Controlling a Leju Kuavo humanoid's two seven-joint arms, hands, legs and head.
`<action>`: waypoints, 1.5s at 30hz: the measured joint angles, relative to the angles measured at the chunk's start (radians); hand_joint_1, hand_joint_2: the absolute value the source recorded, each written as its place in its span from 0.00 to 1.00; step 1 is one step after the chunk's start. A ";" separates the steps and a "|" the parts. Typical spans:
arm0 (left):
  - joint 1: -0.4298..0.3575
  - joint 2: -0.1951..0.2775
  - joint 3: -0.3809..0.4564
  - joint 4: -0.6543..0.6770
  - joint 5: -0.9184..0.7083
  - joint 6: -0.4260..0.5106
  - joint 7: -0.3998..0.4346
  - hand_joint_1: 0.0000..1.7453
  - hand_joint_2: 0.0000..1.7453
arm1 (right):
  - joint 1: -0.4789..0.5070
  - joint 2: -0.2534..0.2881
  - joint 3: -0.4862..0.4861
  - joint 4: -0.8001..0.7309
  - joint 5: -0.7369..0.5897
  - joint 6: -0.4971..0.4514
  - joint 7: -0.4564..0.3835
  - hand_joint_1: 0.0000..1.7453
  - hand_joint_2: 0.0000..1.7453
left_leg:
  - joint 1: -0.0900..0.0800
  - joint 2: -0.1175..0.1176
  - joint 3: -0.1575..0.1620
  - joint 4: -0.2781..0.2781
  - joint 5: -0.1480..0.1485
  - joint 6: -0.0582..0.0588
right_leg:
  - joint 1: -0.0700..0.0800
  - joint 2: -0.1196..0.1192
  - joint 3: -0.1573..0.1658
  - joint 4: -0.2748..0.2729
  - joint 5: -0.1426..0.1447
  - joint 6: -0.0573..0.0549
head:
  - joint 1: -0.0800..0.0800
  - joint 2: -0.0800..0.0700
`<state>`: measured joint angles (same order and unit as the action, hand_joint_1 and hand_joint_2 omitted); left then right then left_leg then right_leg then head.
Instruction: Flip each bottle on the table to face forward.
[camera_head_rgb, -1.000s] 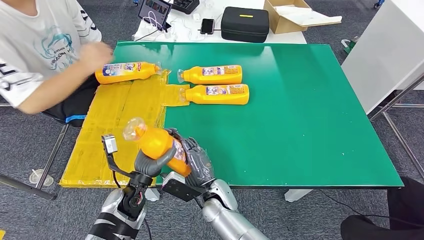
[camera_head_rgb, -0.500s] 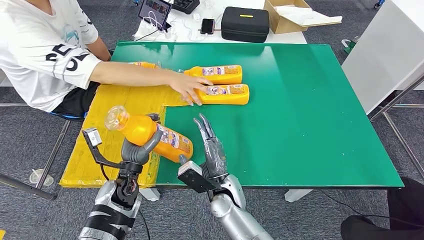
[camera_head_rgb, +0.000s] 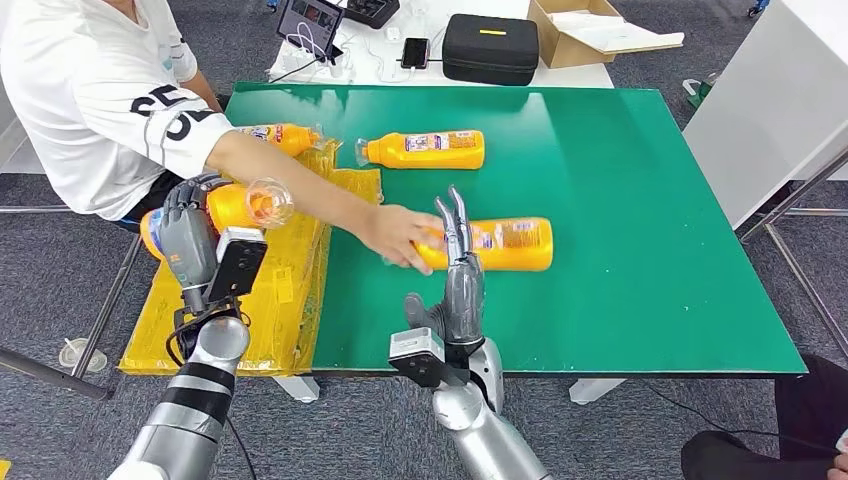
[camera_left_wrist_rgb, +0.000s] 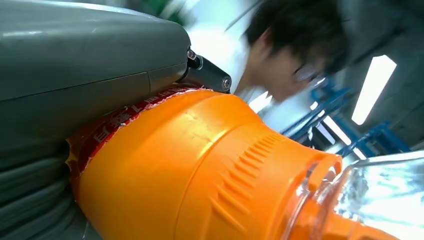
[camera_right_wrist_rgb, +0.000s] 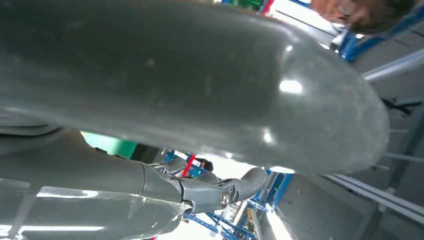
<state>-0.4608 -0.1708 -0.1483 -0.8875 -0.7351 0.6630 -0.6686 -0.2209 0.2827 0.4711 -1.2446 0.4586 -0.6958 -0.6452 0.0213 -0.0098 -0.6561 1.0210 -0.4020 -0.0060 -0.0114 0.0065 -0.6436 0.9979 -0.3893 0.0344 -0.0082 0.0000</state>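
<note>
Left hand (camera_head_rgb: 188, 243) grasps an orange bottle (camera_head_rgb: 238, 205), clear cap toward 3 o'clock; right hand (camera_head_rgb: 462, 285) released, fingers straight toward 12 o'clock.

Green table (camera_head_rgb: 640, 240) with bottles and yellow sheets

Two orange bottles (camera_head_rgb: 425, 149) (camera_head_rgb: 500, 244) lay on the green; a third (camera_head_rgb: 280, 136) rested on yellow sheets (camera_head_rgb: 290, 280) (overhanging its left edge).

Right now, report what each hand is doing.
Left hand: grips an orange plastic bottle with a clear cap.
Right hand: open, fingers straight, holding nothing.
</note>
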 joint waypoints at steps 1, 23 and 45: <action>-0.012 0.011 0.007 0.020 -0.090 0.012 0.013 1.00 1.00 | 0.000 -0.003 0.003 -0.010 -0.010 0.000 -0.002 0.00 0.00 | 0.000 0.000 0.000 0.000 0.000 0.000 | 0.000 0.000 0.000 0.000 0.000 0.000 | 0.000 0.000; -0.123 0.191 0.057 0.447 -0.452 -0.083 0.194 1.00 1.00 | 0.005 -0.035 0.026 -0.041 -0.065 0.032 -0.022 0.00 0.00 | 0.000 0.001 0.000 0.000 0.000 0.000 | 0.000 0.002 -0.001 0.000 0.000 0.000 | 0.001 0.000; -0.160 0.209 -0.006 0.527 -0.489 -0.447 0.072 1.00 1.00 | -0.002 -0.036 0.035 -0.006 -0.084 0.116 -0.019 0.00 0.00 | 0.000 0.000 0.000 0.000 0.000 0.000 | 0.000 0.002 0.001 0.000 0.000 0.000 | 0.000 0.000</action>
<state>-0.6213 0.0379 -0.1546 -0.3605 -1.2242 0.2156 -0.5970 -0.2234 0.2467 0.5058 -1.2506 0.3750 -0.5795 -0.6645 0.0211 -0.0102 -0.6556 1.0210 -0.4018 -0.0061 -0.0117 0.0080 -0.6429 0.9981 -0.3895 0.0341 -0.0077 0.0001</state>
